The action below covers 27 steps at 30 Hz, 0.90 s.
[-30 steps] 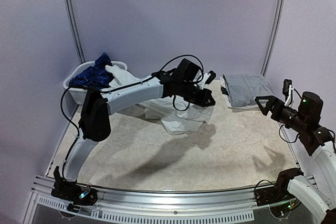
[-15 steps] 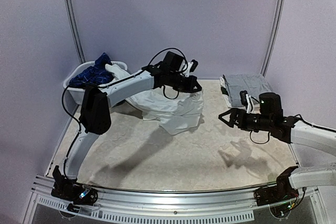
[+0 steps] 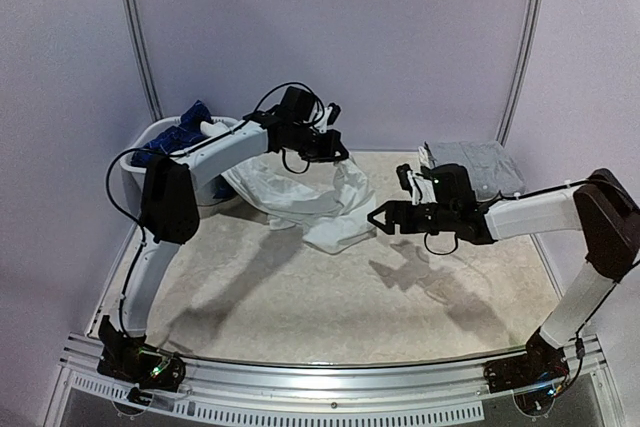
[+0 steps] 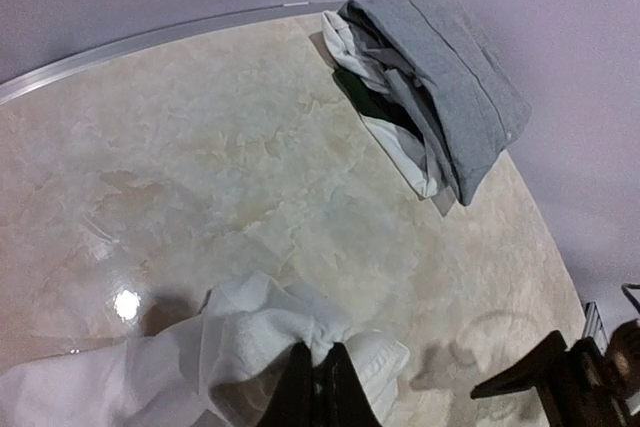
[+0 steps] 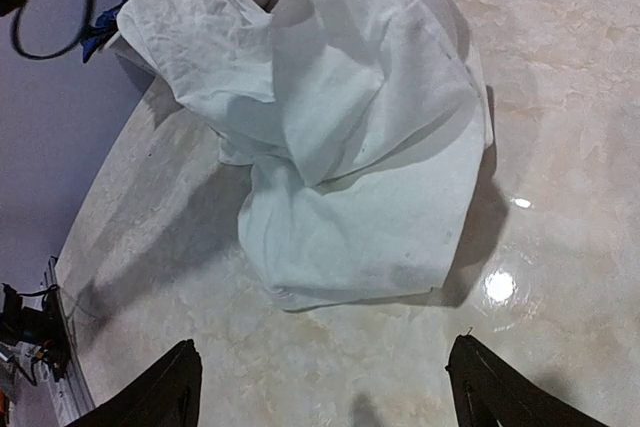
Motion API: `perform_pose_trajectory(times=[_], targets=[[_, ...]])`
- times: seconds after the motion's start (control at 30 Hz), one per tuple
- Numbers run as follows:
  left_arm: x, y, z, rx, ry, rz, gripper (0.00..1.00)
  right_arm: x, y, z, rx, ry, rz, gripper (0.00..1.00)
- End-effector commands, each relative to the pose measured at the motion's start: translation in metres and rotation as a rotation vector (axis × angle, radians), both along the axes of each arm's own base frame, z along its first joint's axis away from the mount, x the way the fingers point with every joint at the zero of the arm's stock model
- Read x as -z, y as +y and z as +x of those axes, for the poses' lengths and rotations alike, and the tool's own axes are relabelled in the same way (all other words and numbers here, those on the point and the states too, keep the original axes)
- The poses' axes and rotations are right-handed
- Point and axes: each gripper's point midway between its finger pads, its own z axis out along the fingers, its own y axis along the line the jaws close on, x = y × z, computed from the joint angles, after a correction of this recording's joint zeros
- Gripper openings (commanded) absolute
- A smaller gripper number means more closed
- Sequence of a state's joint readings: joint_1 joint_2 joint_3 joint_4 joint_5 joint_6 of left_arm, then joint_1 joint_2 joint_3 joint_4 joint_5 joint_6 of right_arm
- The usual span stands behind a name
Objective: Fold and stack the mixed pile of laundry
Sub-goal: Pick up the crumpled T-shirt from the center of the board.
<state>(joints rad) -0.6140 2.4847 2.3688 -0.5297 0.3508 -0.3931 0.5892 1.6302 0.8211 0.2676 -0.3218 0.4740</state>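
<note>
left hand (image 3: 337,154): clamped tight on a bunched edge of the white trousers (image 3: 315,202), raised over the bench (image 3: 300,307) at far middle
white trousers: hang from that grip, lower part crumpled on the bench, left end near the basket (image 3: 138,150)
right hand (image 3: 380,222): fingers wide apart, nothing between them, low over the bench just right of the trousers' lower edge
navy shirt (image 3: 190,115): heaped in the white basket, far left corner
folded stack (image 3: 478,165): grey piece on top, white under it, far right
</note>
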Motion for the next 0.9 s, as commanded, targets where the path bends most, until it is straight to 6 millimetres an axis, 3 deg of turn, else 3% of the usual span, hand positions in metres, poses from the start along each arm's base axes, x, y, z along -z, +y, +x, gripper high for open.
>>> perform_pose_trajectory(times=[0.0,0.27,0.47,0.7,0.87], targets=[[-0.063,0.012,-0.021,0.024,-0.089,0.013,0.0,-0.009,0.019,0.021,-0.047,-0.135,0.015,0.86],[-0.099,0.02,-0.041,0.048,-0.119,-0.024,0.0,-0.007,0.022,0.038,-0.012,-0.201,0.026,0.79],[-0.107,0.021,-0.045,0.056,-0.12,-0.037,0.0,0.003,0.036,0.047,-0.05,-0.193,0.033,0.71],[-0.114,0.027,-0.053,0.061,-0.121,-0.026,0.0,0.007,0.039,0.059,-0.048,-0.22,-0.013,0.82],[-0.129,0.036,-0.065,0.061,-0.139,-0.022,0.0,0.014,0.033,0.061,-0.056,-0.22,-0.084,0.79]])
